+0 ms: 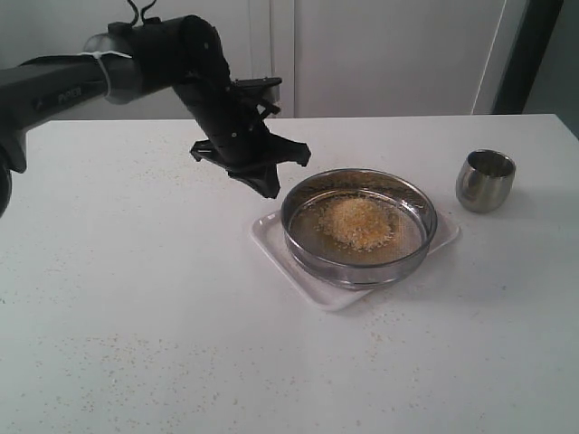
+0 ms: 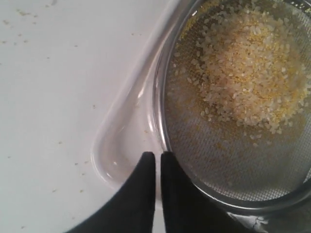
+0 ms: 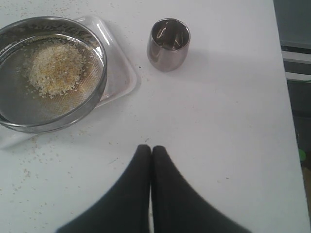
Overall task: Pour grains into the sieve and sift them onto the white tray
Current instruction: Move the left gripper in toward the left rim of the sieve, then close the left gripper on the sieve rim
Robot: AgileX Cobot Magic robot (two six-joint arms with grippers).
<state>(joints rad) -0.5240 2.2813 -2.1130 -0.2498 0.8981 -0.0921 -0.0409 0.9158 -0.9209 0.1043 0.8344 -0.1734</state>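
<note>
The white table (image 1: pixel 136 298) is lit brightly and evenly by diffuse light, and only soft, faint shadows are cast. Glare is seen on the rim of the sieve (image 1: pixel 357 271) and on the steel cup (image 1: pixel 485 185). The left wrist view is washed out and slightly soft.

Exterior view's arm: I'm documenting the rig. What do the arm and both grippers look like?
The left arm is dark grey and black, with faint lettering, a white band and looped black cables. The left gripper and right gripper have matte black, tapering fingers.
</note>
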